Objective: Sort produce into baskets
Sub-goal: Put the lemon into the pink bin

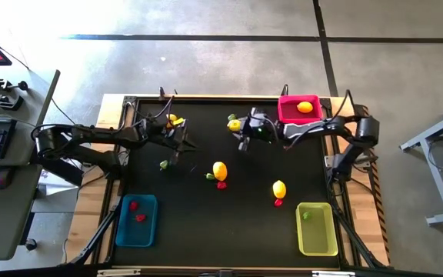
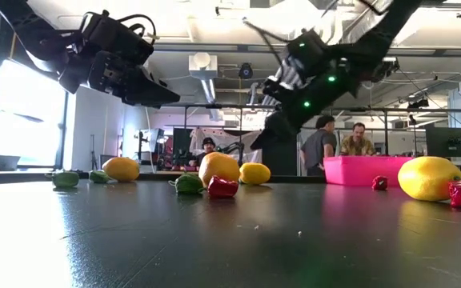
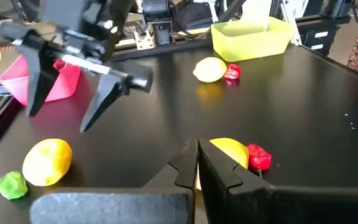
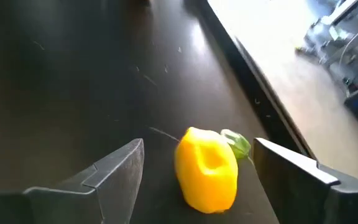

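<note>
On the black table [image 1: 229, 223], three baskets sit: pink [image 1: 299, 109] upper right, yellow-green [image 1: 316, 228] lower right, blue [image 1: 136, 220] lower left. The right gripper [image 4: 197, 163], jaws spread wide, hovers over a yellow pepper [image 4: 206, 168]; the left gripper [image 3: 197, 163] hangs pinched together, empty.

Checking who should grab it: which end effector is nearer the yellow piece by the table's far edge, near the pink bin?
Right. The right end effector hangs open just beside that yellow piece. The left end effector is shut, farther away toward the left side.
</note>
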### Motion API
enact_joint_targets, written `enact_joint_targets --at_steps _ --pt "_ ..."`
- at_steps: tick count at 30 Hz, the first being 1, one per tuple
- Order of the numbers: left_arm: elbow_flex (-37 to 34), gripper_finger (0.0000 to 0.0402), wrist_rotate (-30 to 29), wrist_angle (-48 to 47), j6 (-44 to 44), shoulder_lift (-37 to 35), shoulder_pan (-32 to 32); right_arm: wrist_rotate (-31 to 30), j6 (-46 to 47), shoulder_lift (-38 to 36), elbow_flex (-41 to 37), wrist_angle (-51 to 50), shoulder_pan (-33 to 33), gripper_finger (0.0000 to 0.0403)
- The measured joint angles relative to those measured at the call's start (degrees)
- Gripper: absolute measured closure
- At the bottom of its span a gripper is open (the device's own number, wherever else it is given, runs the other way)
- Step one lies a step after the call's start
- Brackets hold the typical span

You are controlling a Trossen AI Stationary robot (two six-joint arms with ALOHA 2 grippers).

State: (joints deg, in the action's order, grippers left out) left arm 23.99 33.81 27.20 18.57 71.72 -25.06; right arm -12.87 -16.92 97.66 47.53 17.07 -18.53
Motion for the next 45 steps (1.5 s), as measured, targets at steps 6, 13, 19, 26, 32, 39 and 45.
enact_joint_targets --at_steps 6,13,19,26,32,39,45 --pt "0.00 0.0401 -0.02 -0.08 0.03 0.00 0.00 2.83 0.28 5.06 11.64 -16.24 -3.67 0.0111" --pt "0.00 0.0401 -0.01 -0.13 0.07 0.00 0.00 8.04 -1.61 10.87 21.47 -28.92 -6.07 0.0111" --pt "0.00 0.0401 -0.01 -0.20 0.07 0.00 0.00 8.87 -3.03 13.35 23.77 -32.84 -6.24 0.0114" --pt "0.00 0.0401 -0.02 -0.21 0.09 0.00 0.00 8.86 -2.63 13.41 23.77 -34.20 -6.24 0.0168" --pt "0.00 0.0401 -0.01 -0.39 0.09 0.00 0.00 8.66 -2.70 13.30 23.92 -36.22 -5.93 0.0246" --pt "0.00 0.0401 -0.03 -0.39 0.11 0.00 0.00 4.64 -4.98 11.29 23.80 -42.43 -4.40 0.0268" --pt "0.00 0.0401 -0.03 -0.42 0.11 0.00 0.02 -1.45 -5.07 3.08 23.75 -51.99 -3.53 0.0268"
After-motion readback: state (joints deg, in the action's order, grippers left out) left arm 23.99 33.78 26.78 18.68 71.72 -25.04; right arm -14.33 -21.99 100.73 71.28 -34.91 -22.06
